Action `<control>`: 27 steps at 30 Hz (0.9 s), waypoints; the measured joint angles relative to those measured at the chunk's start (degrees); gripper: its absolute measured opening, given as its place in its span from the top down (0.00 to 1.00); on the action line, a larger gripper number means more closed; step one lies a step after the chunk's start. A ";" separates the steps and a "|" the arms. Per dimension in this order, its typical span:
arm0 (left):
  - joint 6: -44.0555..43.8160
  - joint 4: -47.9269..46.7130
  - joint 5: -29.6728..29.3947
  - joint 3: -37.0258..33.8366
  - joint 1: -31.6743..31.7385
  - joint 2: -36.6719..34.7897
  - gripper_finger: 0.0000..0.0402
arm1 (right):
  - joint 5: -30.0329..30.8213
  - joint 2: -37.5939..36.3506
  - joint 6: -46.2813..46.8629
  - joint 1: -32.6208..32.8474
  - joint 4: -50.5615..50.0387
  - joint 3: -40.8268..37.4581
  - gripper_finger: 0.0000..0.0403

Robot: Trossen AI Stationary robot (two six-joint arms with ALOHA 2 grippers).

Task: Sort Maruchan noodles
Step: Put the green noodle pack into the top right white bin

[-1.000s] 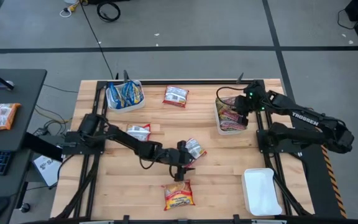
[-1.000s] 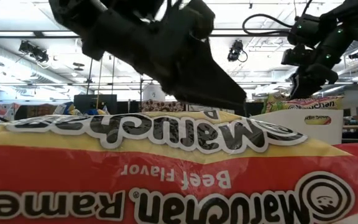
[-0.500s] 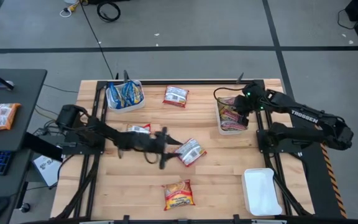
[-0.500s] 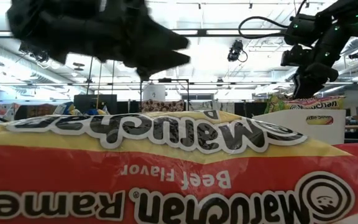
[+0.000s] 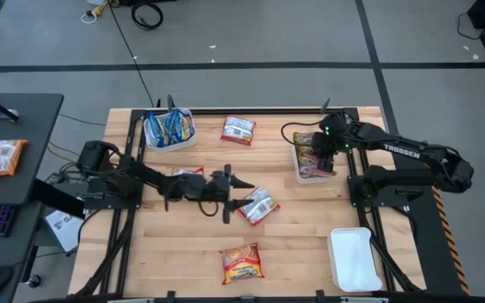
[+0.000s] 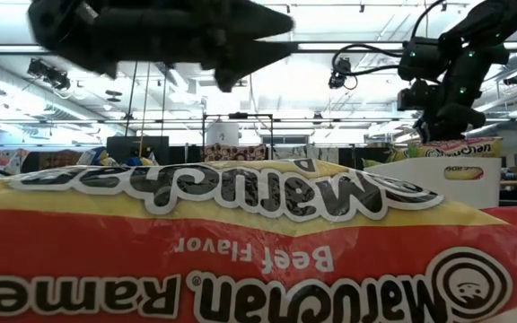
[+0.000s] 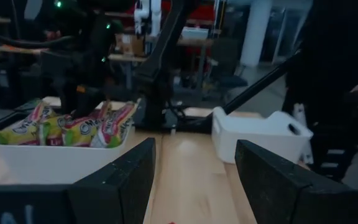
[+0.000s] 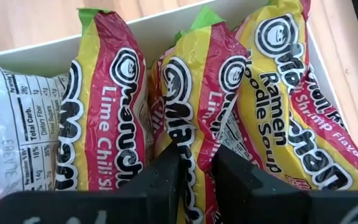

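**Sorting noodle packets: one arm over a filled tray, the other above the loose packets**

The right gripper (image 5: 317, 153) hangs over the white tray (image 5: 296, 167) at the right side of the table (image 5: 310, 244). Its fingers (image 8: 166, 180) stand narrow, with a lime chili packet (image 8: 194, 118) showing in the slim gap between them; whether they pinch it or merely hover over it cannot be told. Several yellow-green packets stand on edge in this tray, packed side by side. The left gripper (image 5: 236, 195) reaches toward mid-table with its fingers (image 7: 120, 180) held wide and nothing between them. A silver-white packet (image 5: 258, 205) lies just beside it, and another (image 5: 189, 175) shows partly under the arm. Well apart lie a third silver-white packet (image 5: 238, 129) near the far edge and an orange-red beef packet (image 5: 242, 263) near the front edge, filling the low view. A far-left tray (image 5: 168, 143) holds blue-yellow packets (image 5: 168, 127); an empty tray (image 5: 352, 261) sits at the front right corner.

The step in hand appears to be twofold: seating a packet in the right tray and picking the next loose one. The left gripper does best to descend squarely over the nearby packet and close across its short side, since crinkly film slips and buckles. The right gripper should rise straight up so the upright packets are not dragged out.
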 joint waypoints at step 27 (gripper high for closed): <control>-12.94 -7.47 3.49 12.30 6.91 10.97 0.44 | -1.90 -1.20 -1.11 4.13 -2.29 -0.09 0.78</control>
